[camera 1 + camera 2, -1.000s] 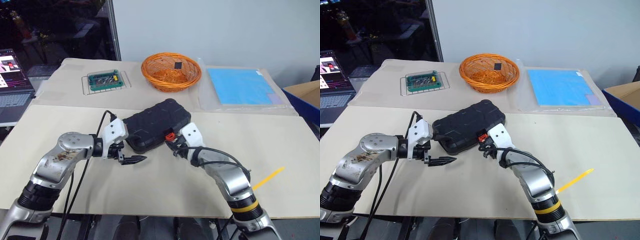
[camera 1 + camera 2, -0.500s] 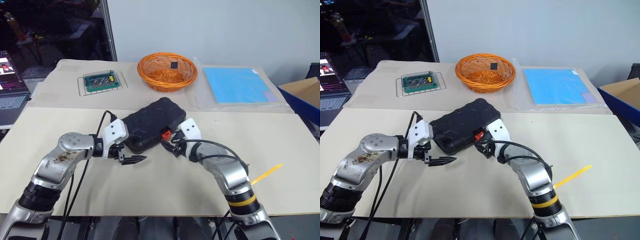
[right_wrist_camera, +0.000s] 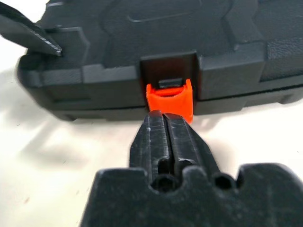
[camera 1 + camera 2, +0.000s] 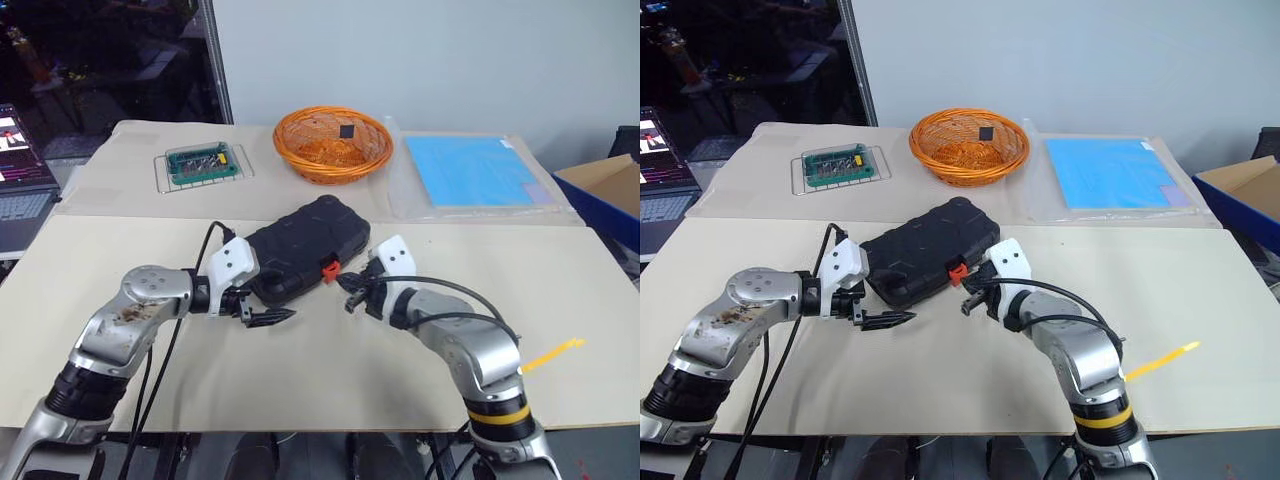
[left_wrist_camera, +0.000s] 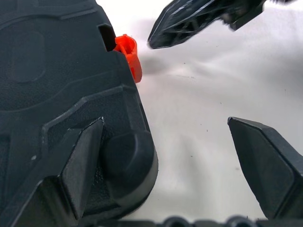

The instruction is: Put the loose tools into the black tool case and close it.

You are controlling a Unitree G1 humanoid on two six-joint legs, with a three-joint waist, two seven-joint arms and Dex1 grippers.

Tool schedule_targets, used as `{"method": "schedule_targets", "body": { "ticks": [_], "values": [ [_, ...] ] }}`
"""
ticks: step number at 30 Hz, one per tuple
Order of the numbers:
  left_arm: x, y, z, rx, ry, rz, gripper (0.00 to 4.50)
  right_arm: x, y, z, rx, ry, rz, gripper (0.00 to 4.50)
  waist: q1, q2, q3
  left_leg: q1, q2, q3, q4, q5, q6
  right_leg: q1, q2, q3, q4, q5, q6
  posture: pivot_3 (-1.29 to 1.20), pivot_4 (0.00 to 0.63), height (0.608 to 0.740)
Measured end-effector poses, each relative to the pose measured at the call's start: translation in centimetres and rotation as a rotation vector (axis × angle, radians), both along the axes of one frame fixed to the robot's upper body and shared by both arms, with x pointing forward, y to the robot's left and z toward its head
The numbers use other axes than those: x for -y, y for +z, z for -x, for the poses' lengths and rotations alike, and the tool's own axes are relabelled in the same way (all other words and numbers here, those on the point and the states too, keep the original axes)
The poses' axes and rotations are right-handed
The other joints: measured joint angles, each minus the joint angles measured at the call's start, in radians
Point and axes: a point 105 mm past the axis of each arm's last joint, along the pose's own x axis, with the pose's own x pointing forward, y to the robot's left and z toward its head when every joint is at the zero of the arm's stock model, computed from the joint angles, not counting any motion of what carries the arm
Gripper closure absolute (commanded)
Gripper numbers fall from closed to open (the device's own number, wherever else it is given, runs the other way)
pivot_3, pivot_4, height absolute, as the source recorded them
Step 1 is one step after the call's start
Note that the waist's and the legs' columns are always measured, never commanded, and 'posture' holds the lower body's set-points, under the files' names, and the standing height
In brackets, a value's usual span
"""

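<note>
Tabletop (image 4: 300, 370) is covered in beige sheeting, and the black tool case (image 4: 305, 248) lies closed near its middle, lid down, angled with the latch edge facing the robot. Behind it sit an orange wicker basket (image 4: 333, 143), a blue mat (image 4: 475, 170) and a green circuit board on a wire rack (image 4: 205, 163); a yellow strip (image 4: 553, 352) lies off to the right. No loose tools are out on the sheeting near the case, so packing looks done and only latching remains. The left tool (image 5: 165, 156) is spread wide, holding nothing, with 1 finger (image 5: 80, 163) resting against the case's near corner and the other over bare sheeting. The right tool (image 3: 168, 135) is fully closed on nothing, its 2 tips pressed together and touching the lower edge of the orange latch (image 3: 169, 99). Risks: the latch looks not yet snapped flush, so a push that lands low or off-centre could slide off the tab and leave it unlatched. The case is only braced at 1 corner, so a hard shove could skid or pivot it across the sheeting. The closed tips are narrow, so slipping past the tab is likely.
</note>
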Motion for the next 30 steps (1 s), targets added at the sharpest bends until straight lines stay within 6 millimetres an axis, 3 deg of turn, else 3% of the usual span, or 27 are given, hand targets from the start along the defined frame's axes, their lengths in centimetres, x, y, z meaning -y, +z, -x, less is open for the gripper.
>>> {"method": "schedule_targets", "body": {
  "ticks": [9, 16, 20, 26, 30],
  "values": [
    [-0.2, 0.0, -0.2, 0.007, 0.016, -0.016, 0.0, -1.5, -0.6, -1.7, 0.023, -0.007, -0.019, 4.45, -0.009, 0.0, 0.0, 0.001, 0.0, 0.0, 0.0, 0.0, 0.0, 0.0, 0.001, 0.0, 0.001, 0.0, 0.0, 0.0, 0.15, 0.74],
    [0.1, 0.0, -0.3, 0.01, 0.019, -0.005, 0.0, -0.4, -0.8, -0.5, 0.034, 0.026, -0.027, 4.45, -0.002, 0.0, 0.0, 0.001, 0.0, 0.0, 0.0, 0.0, 0.0, 0.0, 0.0, 0.0, 0.001, 0.0, 0.0, 0.0, 0.15, 0.74],
    [0.1, 0.0, -0.3, 0.01, 0.027, -0.005, 0.0, 0.1, 0.2, -0.4, 0.081, 0.036, -0.073, 4.45, -0.003, 0.0, 0.0, 0.001, 0.0, 0.0, 0.0, 0.0, 0.0, 0.0, 0.0, 0.001, 0.001, 0.0, 0.0, 0.0, 0.15, 0.74],
    [0.2, -0.1, -0.3, 0.009, 0.025, 0.003, 0.0, -1.1, 1.7, -2.0, 0.15, 0.032, -0.123, 4.45, -0.005, 0.0, 0.0, 0.001, 0.0, 0.0, 0.0, 0.0, 0.0, 0.0, 0.0, 0.0, 0.001, 0.0, 0.0, 0.0, 0.15, 0.74],
    [0.2, -0.1, -0.3, 0.012, 0.025, 0.004, 0.0, -1.2, 0.9, -3.0, 0.142, 0.022, -0.088, 4.45, -0.003, 0.0, 0.0, 0.001, 0.0, 0.0, 0.0, 0.0, 0.0, 0.0, 0.0, 0.001, 0.001, 0.0, 0.0, 0.0, 0.15, 0.74]
  ]
}}
